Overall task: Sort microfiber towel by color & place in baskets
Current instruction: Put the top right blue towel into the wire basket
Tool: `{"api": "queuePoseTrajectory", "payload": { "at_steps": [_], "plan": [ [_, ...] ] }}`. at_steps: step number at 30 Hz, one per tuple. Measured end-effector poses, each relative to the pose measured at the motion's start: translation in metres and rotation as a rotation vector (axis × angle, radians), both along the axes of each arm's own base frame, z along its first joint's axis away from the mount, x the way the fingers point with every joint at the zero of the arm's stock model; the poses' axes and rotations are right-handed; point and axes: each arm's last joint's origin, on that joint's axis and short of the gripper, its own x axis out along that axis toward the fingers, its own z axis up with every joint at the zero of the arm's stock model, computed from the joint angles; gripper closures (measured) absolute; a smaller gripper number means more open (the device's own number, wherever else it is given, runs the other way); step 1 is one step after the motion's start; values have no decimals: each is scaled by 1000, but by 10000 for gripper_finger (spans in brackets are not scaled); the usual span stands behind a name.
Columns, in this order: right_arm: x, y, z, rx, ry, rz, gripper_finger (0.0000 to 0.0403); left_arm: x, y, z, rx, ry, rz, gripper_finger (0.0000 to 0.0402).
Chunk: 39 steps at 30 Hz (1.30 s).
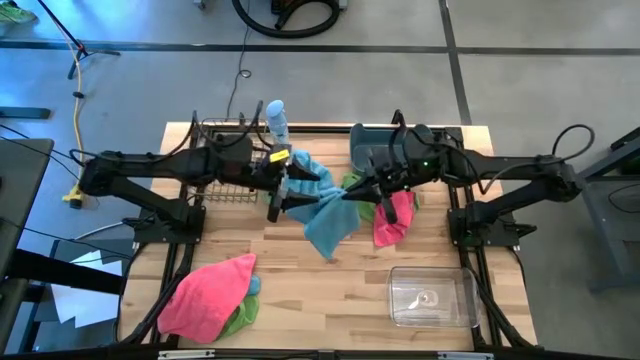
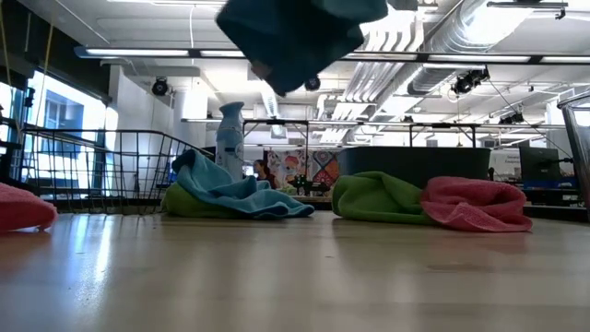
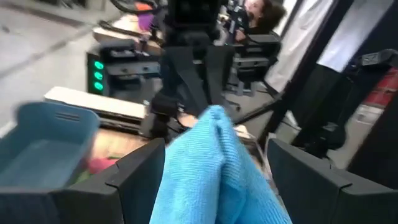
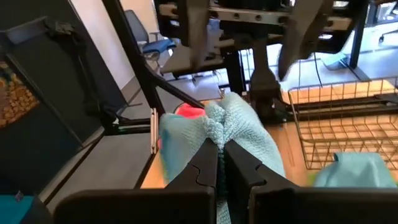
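The right gripper (image 4: 219, 163) clenches the light blue towel (image 1: 325, 215) above table centre; the left gripper (image 1: 283, 190), at its nine o'clock, stands released. The hanging cloth is well clear of the pink towel (image 1: 393, 218).

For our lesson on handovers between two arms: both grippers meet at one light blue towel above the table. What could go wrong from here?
1. The right gripper pinches only a small fold of the light blue towel, while the left gripper's fingers stand open around it; the hanging cloth may slip.
2. The towel's loose end hangs high but could drop onto the green towel or pink towel beneath.
3. The two grippers are very close and could bump.
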Motion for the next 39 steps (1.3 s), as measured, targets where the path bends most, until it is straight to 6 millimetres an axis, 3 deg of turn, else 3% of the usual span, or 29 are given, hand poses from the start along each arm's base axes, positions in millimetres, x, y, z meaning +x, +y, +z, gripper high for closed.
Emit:
{"api": "queuePoseTrajectory", "payload": {
  "at_steps": [10, 30, 34, 39],
  "plan": [
    [15, 4, -9, -35, -9, 21, 403, 18, -2, -18, -83, 79, -31, 130],
    [18, 1, -7, -90, -58, 11, 402, 26, -12, -35, 63, 160, -83, 135],
    [18, 1, -6, -103, -68, 13, 402, 35, -12, -44, 58, 185, -74, 179],
    [18, 1, -6, -103, -68, 13, 402, 38, -12, -48, 42, 203, -70, 311]
  ]
}}
